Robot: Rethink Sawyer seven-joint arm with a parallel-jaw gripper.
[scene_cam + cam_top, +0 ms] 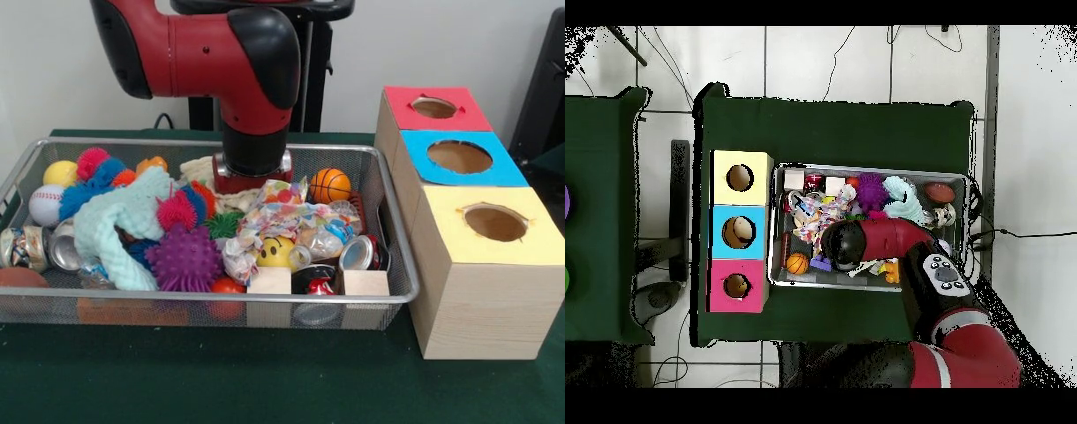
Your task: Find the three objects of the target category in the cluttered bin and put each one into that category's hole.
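One red-and-black arm's gripper [252,181] sits low in the wire-mesh bin [399,256], fingers hidden: you cannot tell their state. The small orange basketball [330,185] lies just beside it, toward the three-holed wooden box [477,300].

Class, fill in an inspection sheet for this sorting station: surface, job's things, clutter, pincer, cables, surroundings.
Surface: green table cloth, bare in front of the bin.
Job's things: wire mesh bin heaped with toys; three boxes beside it with holes, red box, blue box, yellow box.
Clutter: orange mini basketball, purple spiky ball, baseball, crushed cans, wooden blocks.
Pincer: lowered into the bin; fingers hidden by the arm.
Cables: several on the floor.
Surroundings: second green table beside.
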